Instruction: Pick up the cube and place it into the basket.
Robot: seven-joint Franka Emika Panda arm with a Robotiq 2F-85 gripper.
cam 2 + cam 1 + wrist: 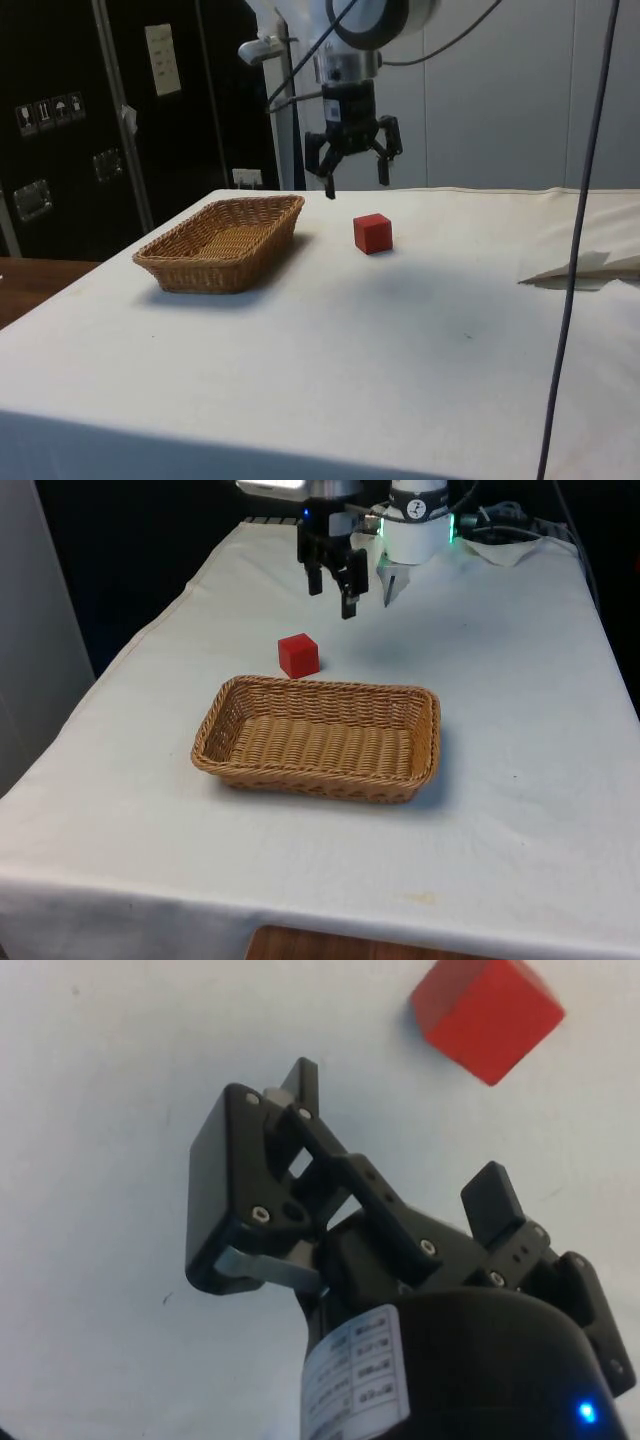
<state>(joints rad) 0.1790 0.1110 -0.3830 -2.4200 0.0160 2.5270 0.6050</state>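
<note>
A red cube (298,655) rests on the white cloth just behind the far rim of a woven wicker basket (228,698). In the side view the cube (372,233) lies to the right of the basket (290,215), apart from it. My black gripper (333,597) hangs open in the air above the cloth, behind the cube and a little to the front view's right. It shows above the cube in the side view (354,185). The wrist view has the gripper (395,1130) with nothing between its fingers and the cube (487,1015) lying ahead of them. The basket holds nothing.
A crumpled white sheet (505,548) lies at the table's far end on the front view's right, beside the robot's base. A dark cable (578,240) hangs down at the side view's right. White cloth (520,690) stretches around the basket.
</note>
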